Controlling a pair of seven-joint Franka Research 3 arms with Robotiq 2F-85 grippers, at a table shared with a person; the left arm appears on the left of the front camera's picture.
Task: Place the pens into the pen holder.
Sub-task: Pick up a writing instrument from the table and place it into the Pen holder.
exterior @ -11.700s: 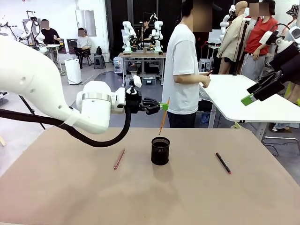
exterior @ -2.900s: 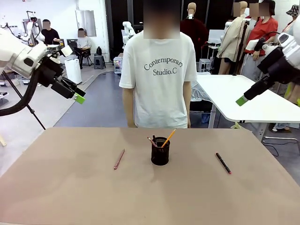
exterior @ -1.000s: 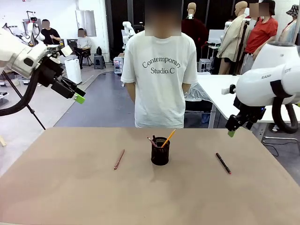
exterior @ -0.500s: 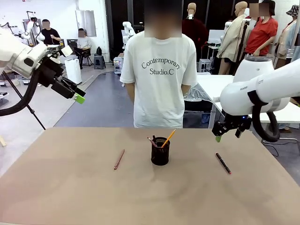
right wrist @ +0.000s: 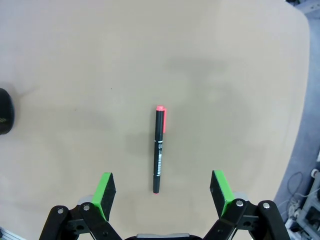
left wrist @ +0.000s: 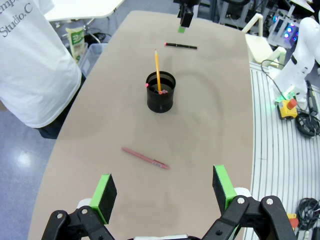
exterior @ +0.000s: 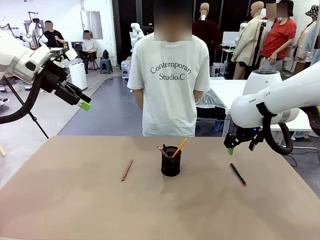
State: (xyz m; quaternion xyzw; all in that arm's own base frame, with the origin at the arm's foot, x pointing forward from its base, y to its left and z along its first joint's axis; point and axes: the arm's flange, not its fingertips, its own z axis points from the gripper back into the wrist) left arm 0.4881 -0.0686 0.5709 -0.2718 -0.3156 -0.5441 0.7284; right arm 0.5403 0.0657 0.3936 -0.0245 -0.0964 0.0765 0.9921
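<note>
- Your right hand point(right wrist: 162, 194) hung above the black pen point(right wrist: 159, 150) with its fingers spread wide and nothing between them. In the right wrist view the pen ran lengthwise between the two green pads, so I judged the hand was lined up to close across the barrel.
- The black pen lay flat on the surface point(exterior: 75, 210), well to the right of the pen holder point(exterior: 171, 161), which likely made it the right arm's pick.
- The pen holder stood upright near the middle of the surface, within reach of either arm. The orange-yellow pencil point(exterior: 179, 147) already leaned inside it against the rim.
- The reddish-brown pen point(exterior: 127, 169) lay flat to the holder's left, apart from it and not yet placed.
- Your left hand point(left wrist: 164, 192) hung high off the left side, spread and empty, probably parked to keep the middle free.
- The person point(exterior: 172, 85) stood at the far edge, not reaching onto the surface.
</note>
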